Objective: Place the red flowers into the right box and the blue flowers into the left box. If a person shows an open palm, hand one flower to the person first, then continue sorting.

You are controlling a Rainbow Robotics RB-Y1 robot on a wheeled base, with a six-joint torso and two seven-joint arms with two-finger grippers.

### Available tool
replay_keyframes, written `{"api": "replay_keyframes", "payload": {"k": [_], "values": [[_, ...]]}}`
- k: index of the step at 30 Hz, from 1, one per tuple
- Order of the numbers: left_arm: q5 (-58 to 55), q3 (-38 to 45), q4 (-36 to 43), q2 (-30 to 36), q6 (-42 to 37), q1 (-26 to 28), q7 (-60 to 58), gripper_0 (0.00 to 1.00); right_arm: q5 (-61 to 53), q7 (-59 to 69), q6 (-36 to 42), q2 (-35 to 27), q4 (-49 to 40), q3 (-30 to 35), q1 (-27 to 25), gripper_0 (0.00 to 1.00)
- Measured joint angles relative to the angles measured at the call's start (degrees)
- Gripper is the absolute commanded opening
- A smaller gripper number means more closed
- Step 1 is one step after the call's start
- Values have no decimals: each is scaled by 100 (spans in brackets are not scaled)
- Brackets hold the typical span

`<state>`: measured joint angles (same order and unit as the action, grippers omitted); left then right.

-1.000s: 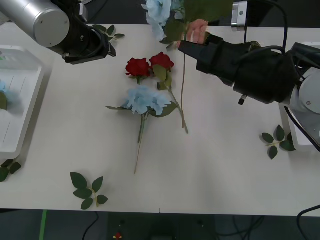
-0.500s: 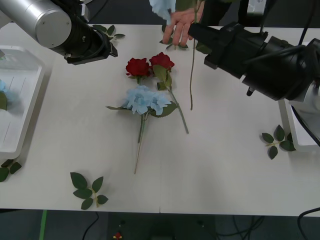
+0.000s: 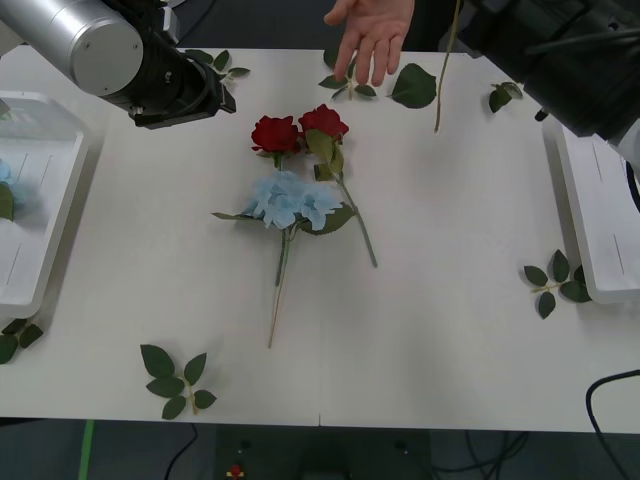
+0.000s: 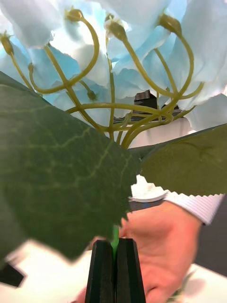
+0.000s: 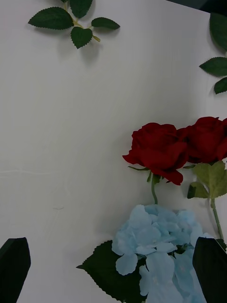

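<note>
Two red flowers [image 3: 276, 133] [image 3: 323, 121] lie side by side mid-table, and a blue flower [image 3: 290, 198] lies just in front of them. My left gripper [image 5: 112, 272] hovers open to the left of the roses [image 5: 158, 149]. My right gripper [image 4: 115, 244] is shut on the green stem of another blue flower [image 4: 142, 47], held high at the far right; its stem [image 3: 440, 80] dangles over the table. A person's open hand [image 3: 372, 35] reaches over the far edge, close to the held flower. The left box [image 3: 45, 150] holds something pale blue at its outer side. The right box [image 3: 600, 215] sits at the right edge.
Loose green leaf sprigs lie at the front left [image 3: 175, 380], near the right box [image 3: 555, 280], by the left box [image 3: 15, 338] and along the far edge [image 3: 413, 87]. My left arm [image 3: 110, 50] hangs over the far left of the table.
My right gripper has raised the blue flower up and away to the far right, so its stem now dangles near the far edge. The person's hand has spread open. The left arm has stayed put.
</note>
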<state>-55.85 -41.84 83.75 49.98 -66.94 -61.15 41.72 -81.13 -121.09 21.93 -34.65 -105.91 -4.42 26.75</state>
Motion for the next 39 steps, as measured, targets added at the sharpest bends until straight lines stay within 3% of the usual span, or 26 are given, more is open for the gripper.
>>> {"api": "replay_keyframes", "payload": {"k": [11, 25, 26, 27, 28, 39], "values": [[0, 0, -8, -4, 2, -5, -1, 100, 1664, -13, -178, 484, 1413, 34, 1069, 0], [0, 0, -9, -8, 2, -6, -1, 100, 2006, -69, -210, 577, 1542, 36, 1175, 1], [0, 0, -9, -8, 2, -6, -1, 100, 1993, -69, -210, 577, 1542, 36, 1175, 19], [0, 0, -9, -8, 2, -6, -1, 100, 1982, -69, -210, 577, 1542, 36, 1175, 78], [0, 0, -9, -8, 2, -6, -1, 100, 1967, -69, -210, 577, 1543, 36, 1175, 100], [0, 0, -9, -9, 2, -6, -1, 100, 1807, -69, -214, 577, 1577, 36, 1175, 100]]}}
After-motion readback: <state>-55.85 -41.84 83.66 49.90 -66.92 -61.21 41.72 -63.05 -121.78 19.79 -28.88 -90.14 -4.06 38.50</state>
